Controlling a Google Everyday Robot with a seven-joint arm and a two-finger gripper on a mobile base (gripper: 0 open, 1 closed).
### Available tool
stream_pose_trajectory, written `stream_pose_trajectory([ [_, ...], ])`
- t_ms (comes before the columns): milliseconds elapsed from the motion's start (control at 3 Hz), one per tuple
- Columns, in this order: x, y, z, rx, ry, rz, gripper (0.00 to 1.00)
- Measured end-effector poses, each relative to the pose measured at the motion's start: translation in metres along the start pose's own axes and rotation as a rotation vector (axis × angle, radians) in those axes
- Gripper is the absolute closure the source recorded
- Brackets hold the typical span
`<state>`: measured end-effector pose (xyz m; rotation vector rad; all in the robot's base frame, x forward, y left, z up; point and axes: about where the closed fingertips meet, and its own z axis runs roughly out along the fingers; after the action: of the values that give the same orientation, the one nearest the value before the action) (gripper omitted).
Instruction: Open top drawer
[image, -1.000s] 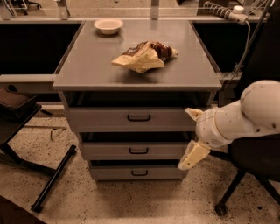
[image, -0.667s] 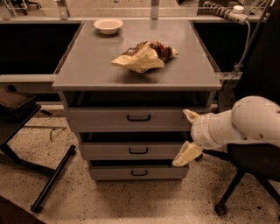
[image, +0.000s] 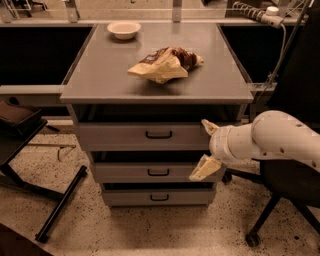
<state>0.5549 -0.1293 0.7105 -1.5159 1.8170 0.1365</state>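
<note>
The top drawer (image: 125, 135) is the uppermost of three grey cabinet drawers, with a small black bracket handle (image: 159, 134) at its centre. Its front sits flush with the cabinet. My gripper (image: 203, 148) is at the right end of the drawer fronts, reaching in from the right on a white arm (image: 280, 141). It is open: one cream finger (image: 208, 125) lies against the top drawer's right end, the other (image: 202, 168) over the middle drawer. It is right of the handle and holds nothing.
Two lower grey drawers (image: 150, 172) (image: 155, 197) have like black handles. On the cabinet top (image: 100, 75) lie a crumpled snack bag (image: 165, 64) and a white bowl (image: 123, 29). A black chair base (image: 272, 220) stands at right, a black stand (image: 30, 175) at left.
My gripper and arm have moved left, closer to the drawer fronts. The drawers have not moved.
</note>
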Motion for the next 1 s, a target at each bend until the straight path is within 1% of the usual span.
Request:
stream_pose_trajectory([
  [333, -0.003, -0.011, 0.025, -0.006, -0.008, -0.011, 0.0],
  [667, -0.01, -0.017, 0.045, -0.022, -0.012, -0.03, 0.0],
  [1000, -0.021, -0.024, 0.059, -0.037, -0.011, -0.061, 0.0],
])
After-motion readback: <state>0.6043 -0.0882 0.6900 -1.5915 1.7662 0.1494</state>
